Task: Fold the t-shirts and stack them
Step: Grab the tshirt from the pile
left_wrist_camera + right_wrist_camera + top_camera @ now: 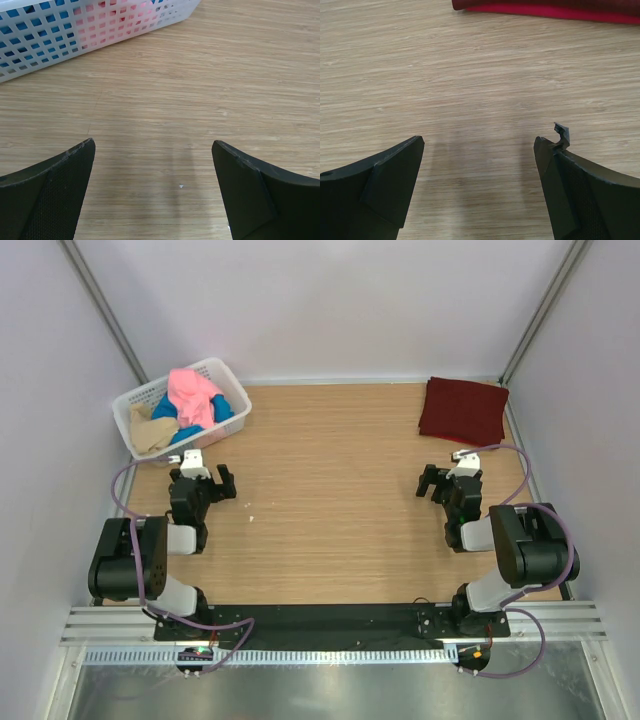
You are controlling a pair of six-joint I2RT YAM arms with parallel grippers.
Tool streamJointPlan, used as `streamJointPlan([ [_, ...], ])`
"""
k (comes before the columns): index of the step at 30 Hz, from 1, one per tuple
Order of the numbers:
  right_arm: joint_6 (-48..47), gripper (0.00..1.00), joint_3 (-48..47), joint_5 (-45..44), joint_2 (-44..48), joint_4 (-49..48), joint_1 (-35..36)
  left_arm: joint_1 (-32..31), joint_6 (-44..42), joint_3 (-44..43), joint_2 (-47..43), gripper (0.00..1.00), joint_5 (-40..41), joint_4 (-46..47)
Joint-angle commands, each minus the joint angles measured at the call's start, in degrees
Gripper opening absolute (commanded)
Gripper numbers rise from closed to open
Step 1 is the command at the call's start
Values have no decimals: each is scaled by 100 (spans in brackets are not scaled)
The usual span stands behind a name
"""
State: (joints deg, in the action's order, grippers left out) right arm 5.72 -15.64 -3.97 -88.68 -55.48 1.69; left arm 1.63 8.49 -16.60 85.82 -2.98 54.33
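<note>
Both gape empty: folded dark maroon cloth t-shirt [463,410] lies beyond my right tool [479,145]; white plastic lattice basket [90,27] beyond my left tool [152,150].

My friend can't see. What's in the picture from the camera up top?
A folded maroon t-shirt lies at the far right corner of the table; a white basket at the far left holds a pink t-shirt, blue t-shirt and tan t-shirt. Midway from front to back, the left gripper and right gripper are open and empty.

Wooden table [330,530] — basket [143,393] far-left, maroon t-shirt [463,410] far-right.
</note>
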Motion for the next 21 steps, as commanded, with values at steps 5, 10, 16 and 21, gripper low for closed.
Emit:
streamJointPlan([
  [5,-211,100,-124,-183,79,-411,-2,22,169,-2,-565,100,1052,133],
  [10,-194,100,-115,-201,79,-454,-2,31,1249,-746,-1603,100,3394,-2385],
  [16,437,100,-1212,-1616,1168,2421,120,39,2050,-3073,-1315,100,4182,-5902],
  [21,877,100,-2424,-1457,1336,4472,445,214,2827,-5088,-279,100,4907,-8657],
])
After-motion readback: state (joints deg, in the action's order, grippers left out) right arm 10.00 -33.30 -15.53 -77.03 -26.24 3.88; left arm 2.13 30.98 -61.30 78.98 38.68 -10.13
